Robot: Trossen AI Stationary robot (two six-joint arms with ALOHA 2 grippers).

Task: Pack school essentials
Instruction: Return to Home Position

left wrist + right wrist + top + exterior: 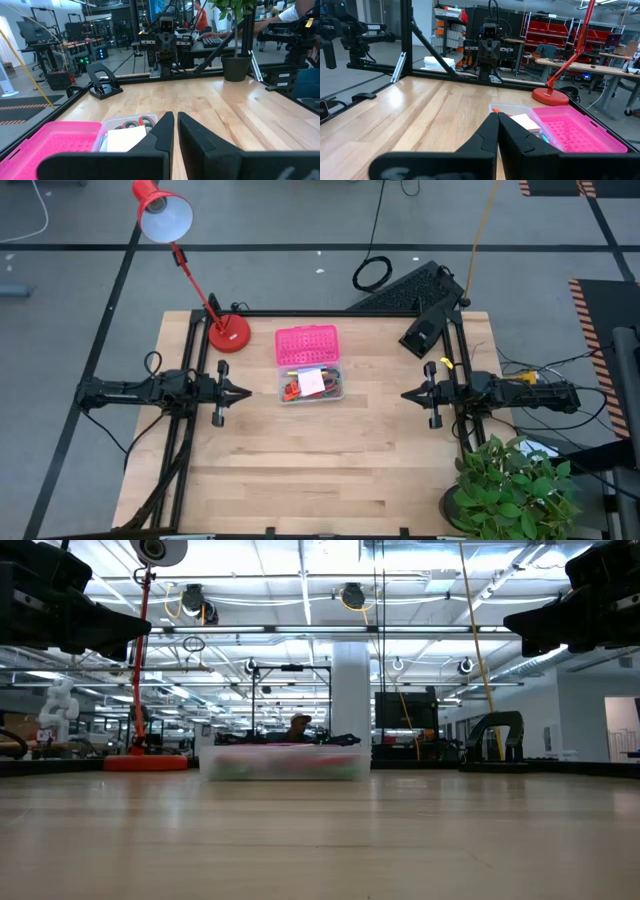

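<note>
A clear box stands on the table at the far middle, holding school essentials: a white note pad and red and orange pieces. Its pink lid lies on the table just beyond it. The left wrist view shows scissor handles and the pad inside the box. My left gripper hovers slightly open at the table's left, left of the box. My right gripper hovers shut at the table's right, facing it. Neither holds anything.
A red desk lamp stands at the far left, its head out beyond the table. A black stand sits at the far right, a potted plant at the near right corner. A person sits beyond the table.
</note>
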